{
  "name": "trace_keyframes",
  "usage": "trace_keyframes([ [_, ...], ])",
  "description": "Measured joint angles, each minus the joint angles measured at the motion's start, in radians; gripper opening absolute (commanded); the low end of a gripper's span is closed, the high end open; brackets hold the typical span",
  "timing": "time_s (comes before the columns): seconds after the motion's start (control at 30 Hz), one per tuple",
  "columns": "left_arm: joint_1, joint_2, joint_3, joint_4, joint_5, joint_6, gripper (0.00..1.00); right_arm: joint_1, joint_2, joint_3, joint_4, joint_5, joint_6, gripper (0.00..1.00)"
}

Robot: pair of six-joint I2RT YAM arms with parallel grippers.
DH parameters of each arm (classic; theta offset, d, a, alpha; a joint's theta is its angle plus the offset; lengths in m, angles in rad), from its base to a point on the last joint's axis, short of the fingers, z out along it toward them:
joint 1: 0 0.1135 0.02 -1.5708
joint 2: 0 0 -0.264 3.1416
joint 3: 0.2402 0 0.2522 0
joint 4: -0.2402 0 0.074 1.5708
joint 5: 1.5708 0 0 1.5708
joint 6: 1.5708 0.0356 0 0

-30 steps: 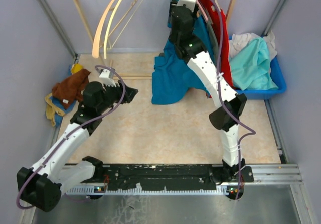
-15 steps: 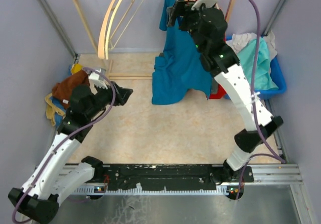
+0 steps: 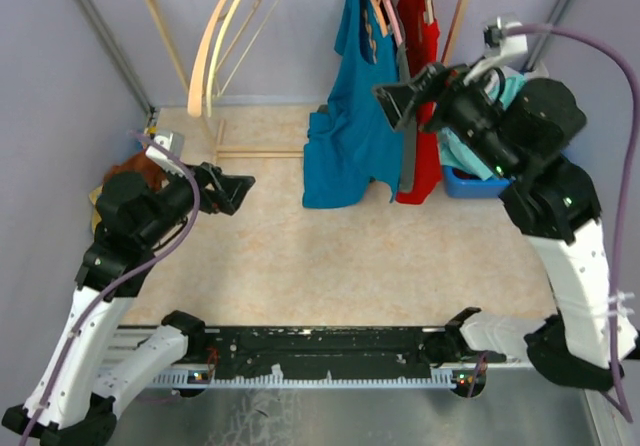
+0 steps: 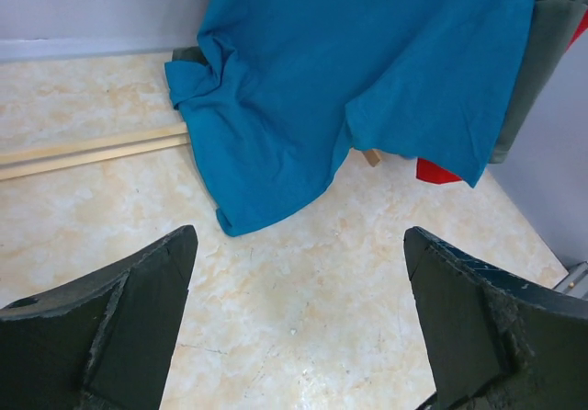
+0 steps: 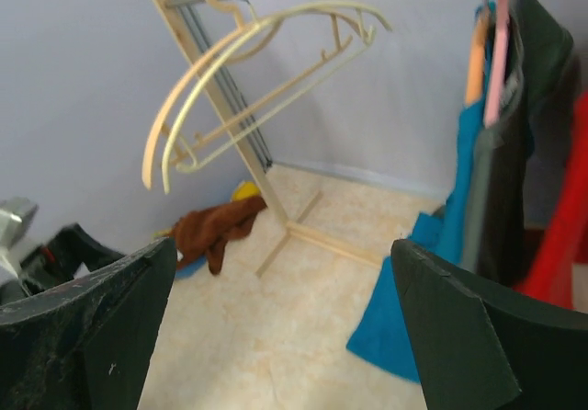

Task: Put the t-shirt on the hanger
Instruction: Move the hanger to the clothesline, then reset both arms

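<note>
Lilac-grey walls close in a beige marbled desk (image 3: 330,261), and at the back stands a pale wooden garment rack (image 3: 157,21) with a silver rail across the top. On that rail hangs the deep teal-blue short-sleeved t-shirt (image 3: 355,116), with the thin orange hanger (image 3: 375,11) showing at its neck opening. The body drops straight down and the hem bunches on the desk by the rack's foot. Tucked right behind it are a pink hanger (image 3: 392,6) carrying a dark grey shirt (image 3: 405,126), then a red garment (image 3: 422,86). Over on the left of the rail dangle two thick cream-coloured hangers (image 3: 225,36). The right gripper (image 3: 410,91) is up high, just to the right of the t-shirt and in front of the grey and red pieces, with its black fingers spread wide and nothing between them. Its wrist camera looks past the t-shirt's edge toward the cream hangers. The left gripper (image 3: 235,188) sits high over the desk, well apart from the t-shirt on its left, facing it. Those fingers are parted too and empty, and the wrist view frames the crumpled hem between them. A brown cloth (image 3: 125,171) lies at the far left, and a blue plastic bin (image 3: 462,181) with an aqua garment (image 3: 455,156) peeks out behind the right arm.
</note>
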Motion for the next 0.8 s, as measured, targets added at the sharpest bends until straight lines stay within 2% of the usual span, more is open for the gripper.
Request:
trace_keyframes([
  [0.27, 0.0, -0.035, 0.086, -0.117, 0.004, 0.004, 1.0, -0.003, -0.288, -0.167, -0.272, 0.088, 0.022, 0.99],
  [0.43, 0.0, -0.056, 0.113, -0.15, 0.016, 0.003, 0.99, -0.003, -0.407, -0.215, -0.359, 0.138, 0.043, 0.99],
  [0.67, 0.0, -0.056, 0.104, -0.157, 0.046, 0.004, 0.99, -0.004, -0.453, -0.28, -0.441, 0.184, 0.076, 0.99],
  [0.8, 0.0, -0.053, 0.037, -0.122, 0.088, 0.0, 0.99, -0.004, -0.474, -0.363, -0.457, 0.205, 0.09, 0.99],
])
